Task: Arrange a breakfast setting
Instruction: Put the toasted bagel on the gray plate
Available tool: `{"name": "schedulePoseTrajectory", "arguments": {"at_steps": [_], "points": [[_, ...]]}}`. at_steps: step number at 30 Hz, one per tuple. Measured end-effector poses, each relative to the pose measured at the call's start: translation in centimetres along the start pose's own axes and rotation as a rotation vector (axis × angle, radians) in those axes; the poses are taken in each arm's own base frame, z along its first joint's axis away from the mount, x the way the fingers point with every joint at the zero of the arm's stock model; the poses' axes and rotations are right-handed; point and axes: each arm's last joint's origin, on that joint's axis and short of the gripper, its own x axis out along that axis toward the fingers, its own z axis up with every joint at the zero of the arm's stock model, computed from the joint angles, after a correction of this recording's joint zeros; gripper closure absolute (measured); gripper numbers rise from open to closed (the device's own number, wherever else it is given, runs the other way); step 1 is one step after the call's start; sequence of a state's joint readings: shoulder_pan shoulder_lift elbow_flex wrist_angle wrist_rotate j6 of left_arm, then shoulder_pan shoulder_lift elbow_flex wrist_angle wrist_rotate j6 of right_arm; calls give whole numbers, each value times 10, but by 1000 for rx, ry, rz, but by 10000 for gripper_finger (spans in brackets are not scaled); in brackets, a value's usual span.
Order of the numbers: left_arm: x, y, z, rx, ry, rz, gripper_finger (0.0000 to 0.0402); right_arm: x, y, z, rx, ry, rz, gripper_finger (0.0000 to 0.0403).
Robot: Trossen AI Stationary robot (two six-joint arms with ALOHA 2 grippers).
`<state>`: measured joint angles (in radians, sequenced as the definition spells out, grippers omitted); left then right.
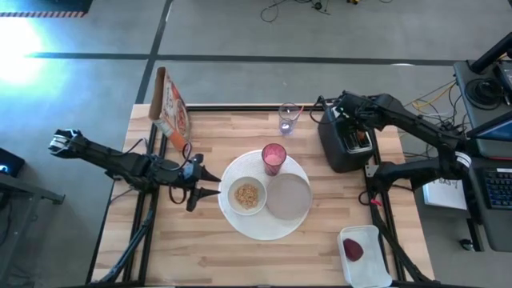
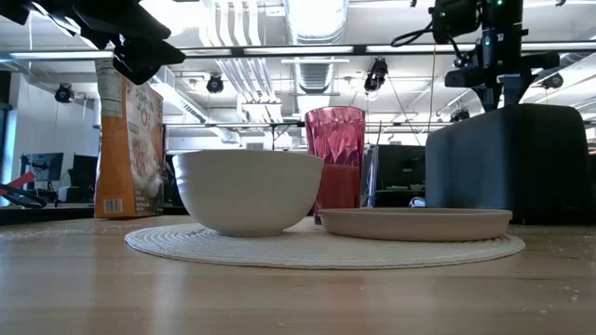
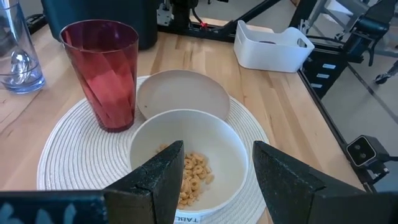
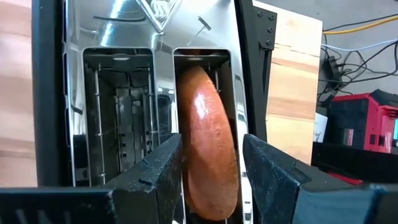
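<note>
A big round white placemat point(image 1: 264, 228) holds a small white bowl point(image 1: 247, 195) with cereal, a small pale plate point(image 1: 288, 196) and a pink cup point(image 1: 274, 158). My left gripper point(image 1: 212, 182) is open and empty, just left of the bowl point(image 3: 186, 162), above table height. My right gripper point(image 1: 358, 132) is open above the black toaster point(image 1: 342, 144). Its fingers stand on either side of the browned bread ring point(image 4: 208, 137), which sticks up on edge from one slot. The dark-red fruit point(image 1: 353, 250) lies in a white tray point(image 1: 366, 260). A metal spoon point(image 3: 20, 62) stands in a clear glass point(image 1: 288, 118). My right gripper points down over the toaster slot with one finger point(image 4: 155, 177) at each flat face of the bread ring's upper part point(image 4: 186, 124). I cannot tell whether the fingers touch it. The ring's lower part sits in the slot.
A cereal box point(image 1: 170, 112) stands at the far left of the table. The toaster stands at the far right, near the glass. The white tray sits at the near right corner. Bare wood lies along the near edge.
</note>
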<state>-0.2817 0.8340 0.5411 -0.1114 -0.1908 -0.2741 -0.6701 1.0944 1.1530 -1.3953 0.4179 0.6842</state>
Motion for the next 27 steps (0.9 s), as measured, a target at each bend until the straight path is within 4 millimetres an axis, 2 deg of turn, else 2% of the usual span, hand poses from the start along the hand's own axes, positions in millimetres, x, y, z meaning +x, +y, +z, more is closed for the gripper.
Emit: {"name": "schedulePoseTrajectory", "arguments": {"at_steps": [14, 27], "points": [[0, 0, 0, 1, 3, 1, 225, 5, 2, 2, -18, 17, -22, 247], [0, 0, -1, 2, 9, 2, 225, 11, 8, 5, -76, 40, -50, 317]]}}
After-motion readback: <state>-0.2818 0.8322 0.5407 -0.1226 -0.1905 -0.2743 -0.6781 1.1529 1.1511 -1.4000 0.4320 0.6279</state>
